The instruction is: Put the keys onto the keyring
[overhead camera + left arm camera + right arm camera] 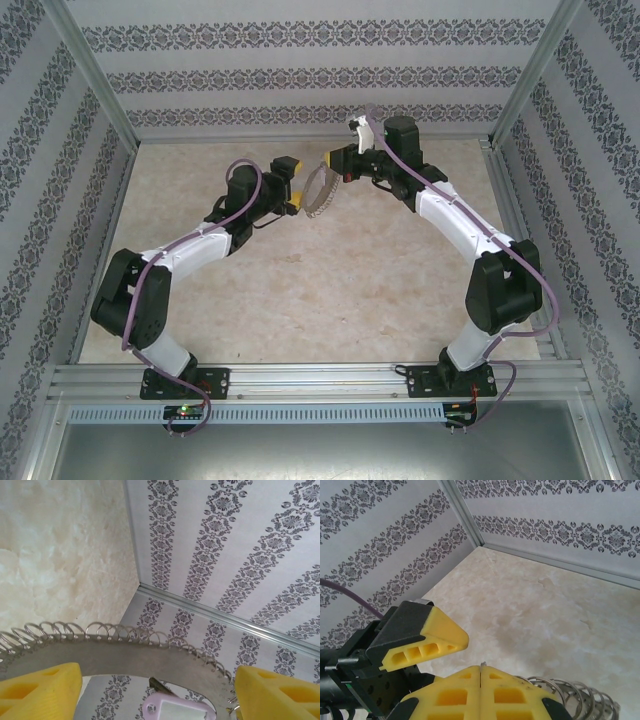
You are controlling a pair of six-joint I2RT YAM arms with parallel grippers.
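The left gripper [296,185] hung above the far middle of the tabletop [330,300], with its 2 yellow fingers [42,690] spread wide. Just to its right the keyring [125,655] was up in the air, not on the tabletop. It was a big thin grey hoop, and its rim carried many small silvery loops [102,629] in a row. In the left wrist view a tiny key [175,709] showed inside the hoop, with a pale lilac head and a short dark shank. The bottom edge cut its head, and I could not tell what carried it. Whether the left fingers touched the hoop was also unclear. The right gripper [480,677] had its fingers pressed together, pinching the hoop's rim.
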